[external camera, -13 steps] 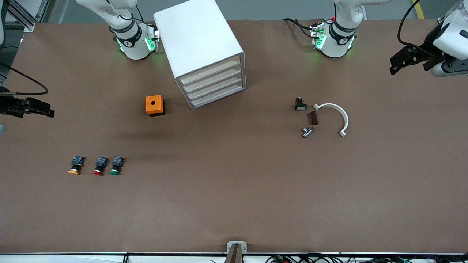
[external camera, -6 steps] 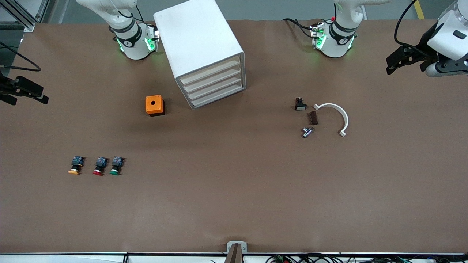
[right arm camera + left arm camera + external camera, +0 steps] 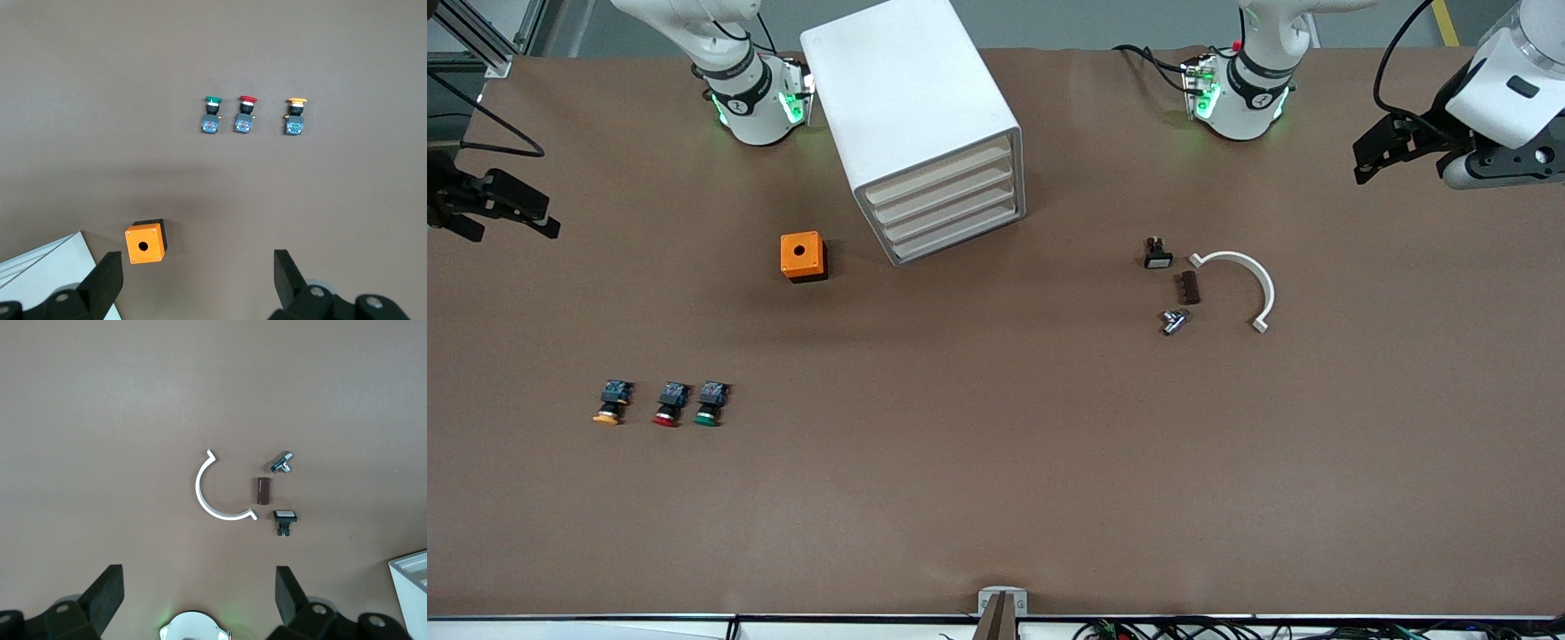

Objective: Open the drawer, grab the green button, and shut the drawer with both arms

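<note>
Covering the table [image 3: 996, 498] is plain brown matting; the cabinet [image 3: 911, 116] has every drawer [image 3: 951, 233] shut, and the green button [image 3: 709, 404] sits nearer the camera, beside a red one [image 3: 668, 405]. No writing is legible. Left gripper [image 3: 200, 600] hangs wide over bare mat. Right gripper [image 3: 198, 283] hangs wide too, beside an orange box [image 3: 145, 243].

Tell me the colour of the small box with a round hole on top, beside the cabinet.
Orange. The small square box shows best in the right wrist view.
</note>
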### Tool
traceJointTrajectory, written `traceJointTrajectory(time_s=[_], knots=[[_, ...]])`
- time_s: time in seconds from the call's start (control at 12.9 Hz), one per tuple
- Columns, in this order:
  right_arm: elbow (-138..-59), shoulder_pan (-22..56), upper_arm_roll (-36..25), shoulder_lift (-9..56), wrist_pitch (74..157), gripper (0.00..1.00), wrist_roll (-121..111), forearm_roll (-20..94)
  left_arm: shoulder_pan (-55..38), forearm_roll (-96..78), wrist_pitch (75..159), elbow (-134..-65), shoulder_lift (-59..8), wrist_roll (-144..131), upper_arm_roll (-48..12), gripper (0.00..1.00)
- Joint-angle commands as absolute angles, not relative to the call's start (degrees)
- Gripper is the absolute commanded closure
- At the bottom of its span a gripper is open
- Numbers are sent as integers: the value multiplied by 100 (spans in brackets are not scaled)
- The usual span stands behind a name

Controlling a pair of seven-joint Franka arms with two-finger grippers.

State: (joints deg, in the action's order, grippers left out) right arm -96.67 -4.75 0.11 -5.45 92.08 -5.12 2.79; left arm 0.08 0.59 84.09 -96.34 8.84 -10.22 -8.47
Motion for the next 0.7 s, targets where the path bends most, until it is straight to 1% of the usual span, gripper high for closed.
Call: traceJointTrajectory(time_s=[0.0,0.31,0.62], knots=[[-10046,-492,18,-853,9387,0,-571,220,44,105,8473,-9528,809,-941,-853,0],[-10028,-475,18,-835,9396,0,-589,132,53,132,8464,-9238,555,-940,-835,0],[-10020,-440,35,-844,9325,0,-606,-61,53,132,8464,-9079,483,-949,-835,0]])
